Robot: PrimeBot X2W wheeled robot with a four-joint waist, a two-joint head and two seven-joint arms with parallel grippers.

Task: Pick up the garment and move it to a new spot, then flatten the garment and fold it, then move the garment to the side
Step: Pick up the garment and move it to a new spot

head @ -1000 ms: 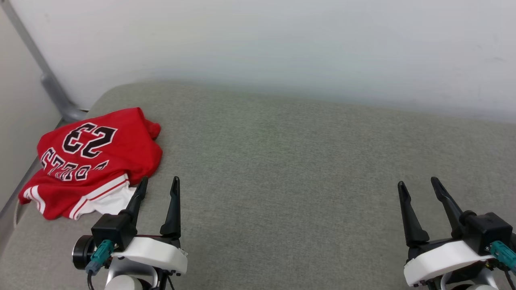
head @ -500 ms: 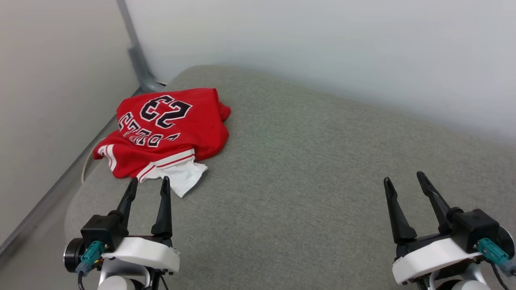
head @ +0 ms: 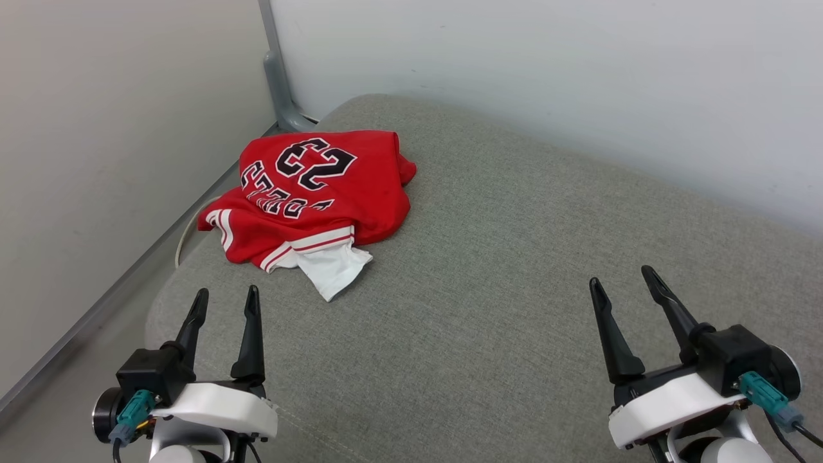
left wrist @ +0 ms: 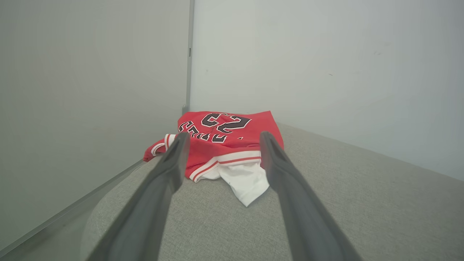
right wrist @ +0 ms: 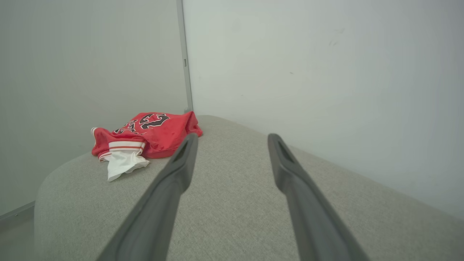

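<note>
The garment (head: pixel 315 193) is a red jersey with black letters and a 23, folded into a loose bundle near the far left corner of the grey cushion (head: pixel 514 289); a white sleeve sticks out toward me. In the left wrist view the garment (left wrist: pixel 224 145) lies straight ahead between the fingers, some way off. The right wrist view has the garment (right wrist: pixel 145 137) off to the left. My left gripper (head: pixel 225 296) is open and empty, short of the sleeve. My right gripper (head: pixel 620 280) is open and empty at the lower right.
Pale walls meet in a corner behind the garment, with a grey post (head: pixel 273 71) running down it. The cushion's rounded left edge (head: pixel 161 302) drops to a strip of floor. A wide stretch of grey cushion lies between the grippers.
The camera has swung left, so the garment and corner sit further right in the picture. Both grippers stay open and empty; the left one now shows farther short of the sleeve.
</note>
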